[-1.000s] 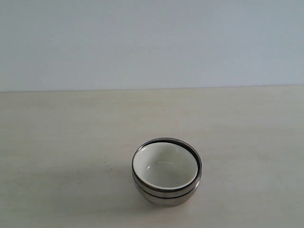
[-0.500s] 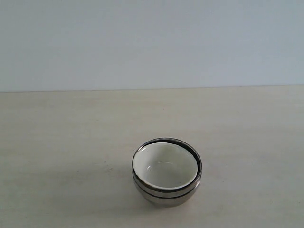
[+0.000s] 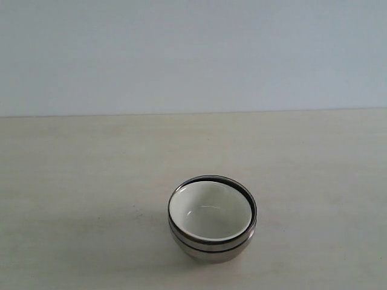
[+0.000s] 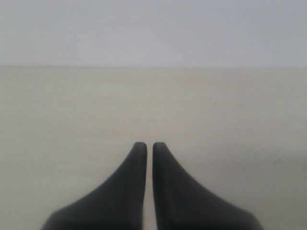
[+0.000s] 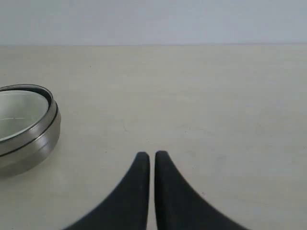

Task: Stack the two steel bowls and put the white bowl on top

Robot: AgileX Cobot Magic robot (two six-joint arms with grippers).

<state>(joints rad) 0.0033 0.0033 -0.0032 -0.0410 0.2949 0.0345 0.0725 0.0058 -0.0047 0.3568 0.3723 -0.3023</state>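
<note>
Our left gripper (image 4: 149,143) has its two dark fingers (image 4: 120,191) drawn together, with only a thin slit between them. It holds nothing and hangs over the bare pale table (image 4: 72,110).

In the exterior view, a little right of centre and near the front, the two steel bowls (image 3: 210,252) stand nested one inside the other on the table. Their rims show as two stacked bands. The white bowl (image 3: 208,211) sits upright inside the upper steel bowl, and a dark crescent of gap shows along the far right of the rim.

Our right gripper (image 5: 152,153) is likewise closed to a thin slit and empty. The stack shows at the edge of the right wrist view, apart from the fingertips.
</note>
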